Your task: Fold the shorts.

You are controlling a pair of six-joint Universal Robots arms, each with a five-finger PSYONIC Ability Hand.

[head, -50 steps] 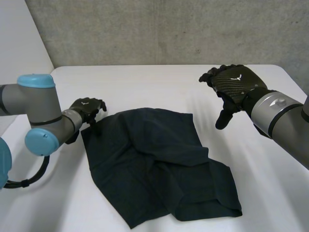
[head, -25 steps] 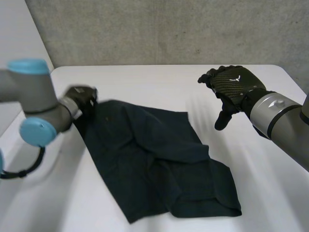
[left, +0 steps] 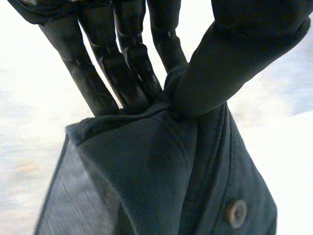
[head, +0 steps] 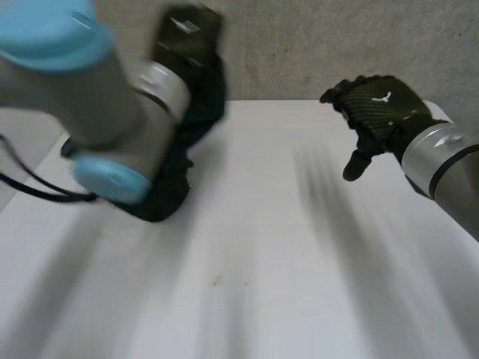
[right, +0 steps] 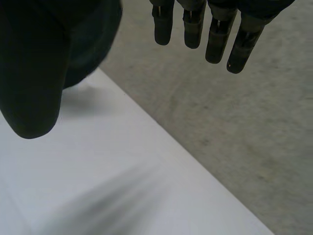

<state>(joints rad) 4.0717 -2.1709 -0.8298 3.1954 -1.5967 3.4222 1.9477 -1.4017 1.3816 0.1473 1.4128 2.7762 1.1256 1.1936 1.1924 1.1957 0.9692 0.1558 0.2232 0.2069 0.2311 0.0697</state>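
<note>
The dark shorts [head: 166, 196] hang in the air off my raised left hand [head: 187, 36], bunched behind that arm at the table's left. In the left wrist view the thumb [left: 222, 63] and fingers [left: 124, 68] pinch a gathered edge of the shorts [left: 146, 181]; a small button [left: 236, 212] shows on the cloth below the grip. My right hand [head: 380, 107] hovers above the table's right side, apart from the shorts. It is open, its fingers [right: 195, 24] straight and its thumb [right: 34, 73] spread wide, with nothing in it.
The white table [head: 262, 262] spreads out below both hands. A grey concrete wall [head: 299, 45] stands behind its far edge. In the right wrist view the table's edge [right: 161, 139] runs under the hand, with a grey surface [right: 220, 122] beyond.
My left hand closed on the shorts' far left corner and swept them up off the table, high and close. The right hand shifted only slightly to the right.
</note>
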